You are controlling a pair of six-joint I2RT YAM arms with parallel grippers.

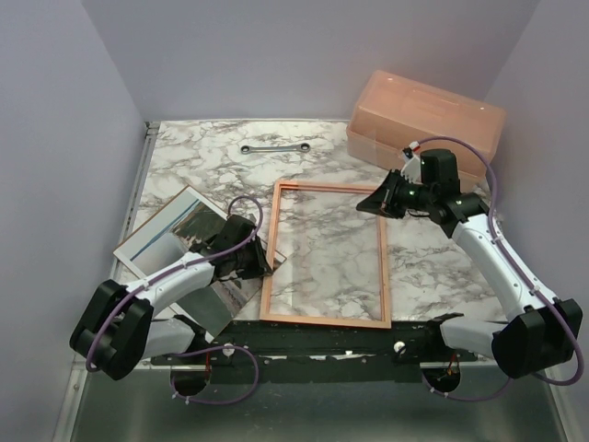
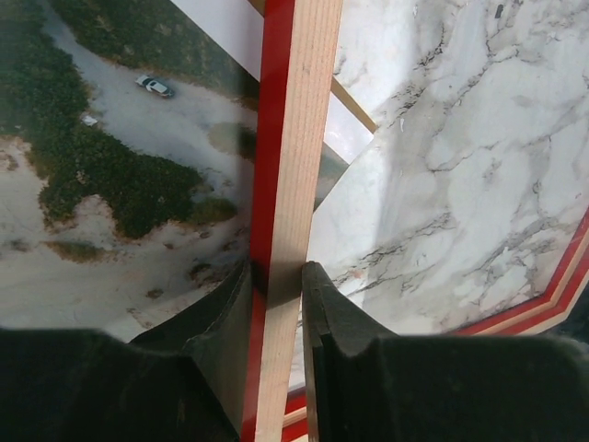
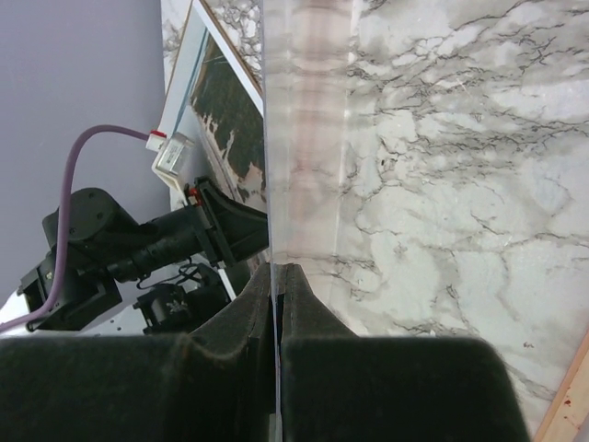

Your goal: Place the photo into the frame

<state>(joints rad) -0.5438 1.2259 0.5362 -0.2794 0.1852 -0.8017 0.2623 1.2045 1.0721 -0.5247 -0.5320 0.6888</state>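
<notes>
The frame [image 1: 322, 321] lies on the marble table with its pale wood back up. My left gripper [image 1: 265, 262] is shut on its left rail. In the left wrist view both fingers [image 2: 225, 313] press that rail [image 2: 299, 138], red face to the left and bare wood to the right. The photo [image 1: 170, 230], grey-green with a white edge, lies flat to the left of the frame, partly under my left arm; it fills the left of the left wrist view [image 2: 110, 184]. My right gripper [image 1: 366, 204] hovers at the frame's far right corner, shut on a clear pane [image 3: 304, 138] seen edge-on.
A pink plastic box [image 1: 428, 124] stands at the back right, close behind my right wrist. A metal wrench [image 1: 274, 147] lies at the back centre. Grey walls close in the table on the left, right and back.
</notes>
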